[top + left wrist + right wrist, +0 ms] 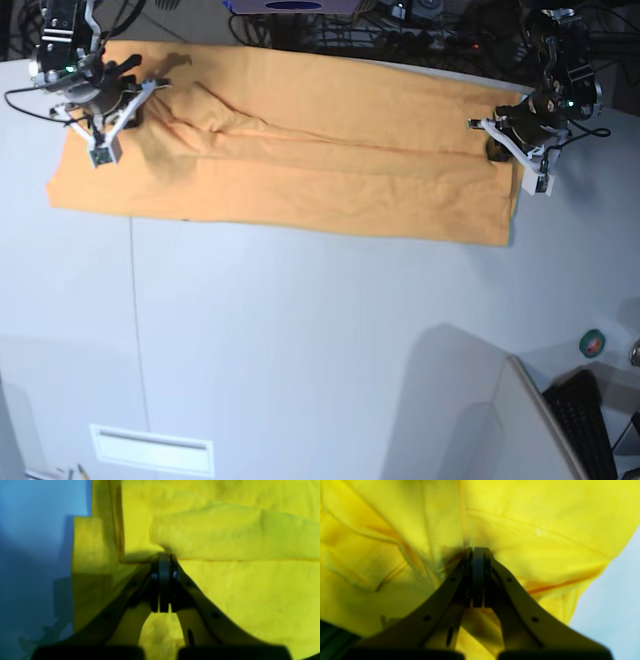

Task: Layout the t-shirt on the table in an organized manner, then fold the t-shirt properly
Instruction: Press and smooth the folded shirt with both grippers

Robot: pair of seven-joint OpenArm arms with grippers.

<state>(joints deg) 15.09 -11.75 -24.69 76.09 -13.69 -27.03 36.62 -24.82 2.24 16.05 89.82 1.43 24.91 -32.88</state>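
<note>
Fold step underway: left gripper (163,557) & right gripper (478,551) each pinch tight on opposite ends of plain orange cotton t-shirt (300,170), stretched long across pale grey-white table (320,340)'s far side; next needs both lifting evenly.

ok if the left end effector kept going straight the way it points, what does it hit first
The t-shirt itself: the left end effector is shut on a fold of it, with more cloth bunched directly ahead, probably over the table.

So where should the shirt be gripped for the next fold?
At its two short ends, from above. The t-shirt lies as a long flat band on the table; the left hand and right hand are already shut on those ends.
</note>
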